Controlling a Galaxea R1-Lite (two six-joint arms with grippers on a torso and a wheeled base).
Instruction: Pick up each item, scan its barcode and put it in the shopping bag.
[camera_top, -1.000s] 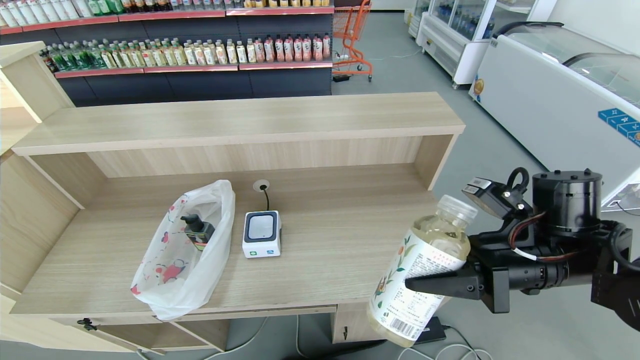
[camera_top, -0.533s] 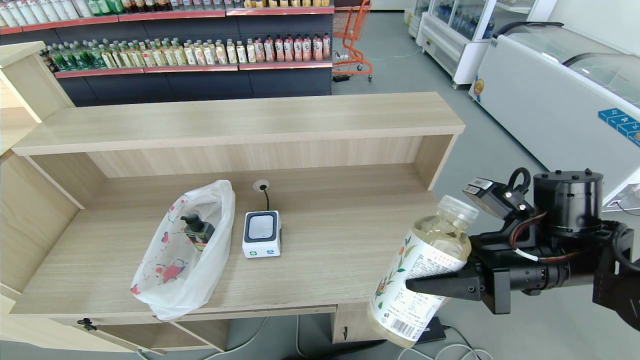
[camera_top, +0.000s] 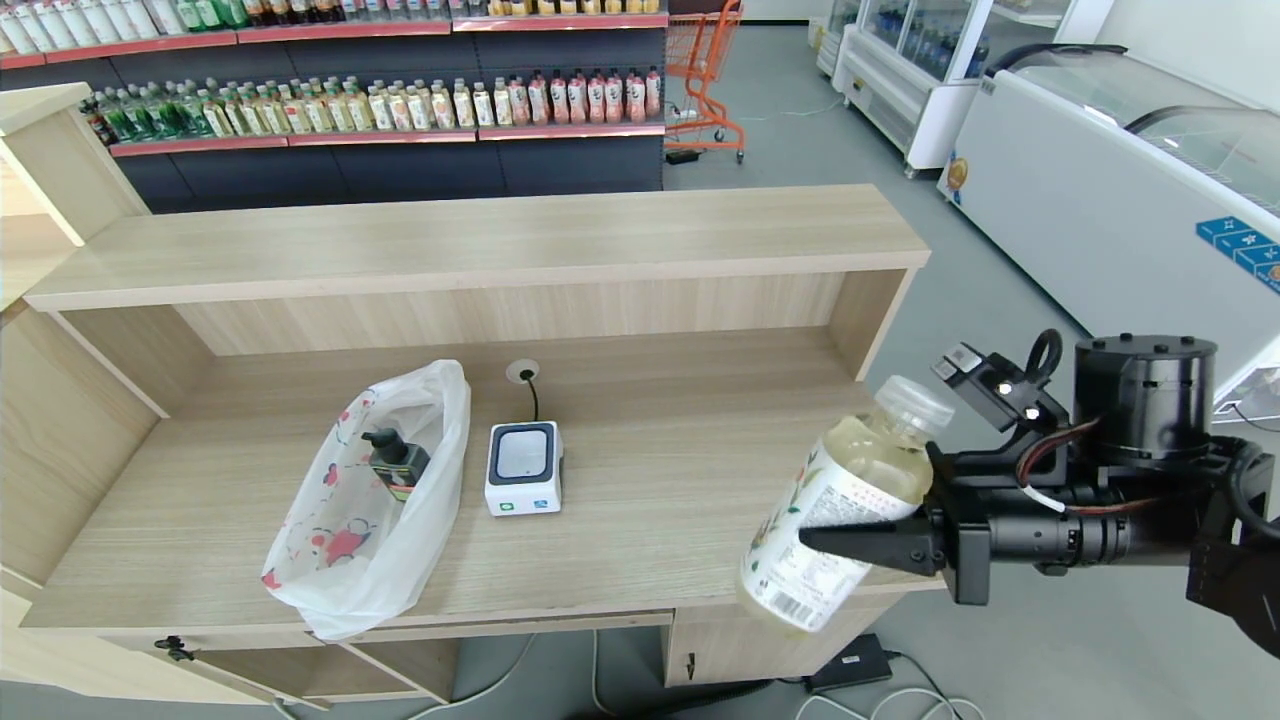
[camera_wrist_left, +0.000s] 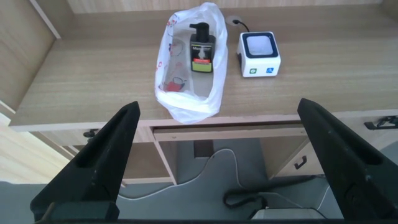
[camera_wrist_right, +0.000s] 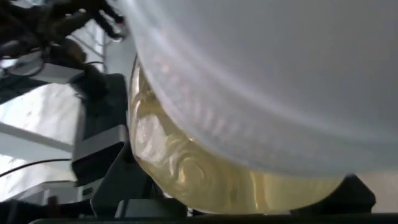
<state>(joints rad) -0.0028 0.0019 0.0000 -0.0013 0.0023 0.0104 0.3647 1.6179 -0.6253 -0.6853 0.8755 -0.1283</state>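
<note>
While right jaws clamp it, clear plastic bottle (camera_top: 852, 488), crinkly shopping bag (camera_top: 345, 545)

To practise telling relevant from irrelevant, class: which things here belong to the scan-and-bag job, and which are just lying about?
Job: drink bottle, held by the right gripper; barcode scanner; shopping bag; pump bottle inside it.
Lying about: drinks shelves; orange shopping trolley; chest freezers.

Passable over bare right half of light wooden desk (camera_top: 700, 450)
Blocked leftward by white dark-topped box scanner (camera_top: 523, 467) and red-printed white plastic bag (camera_top: 340, 545) just beside it; walled behind by raised wooden ledge (camera_top: 480, 240).
</note>
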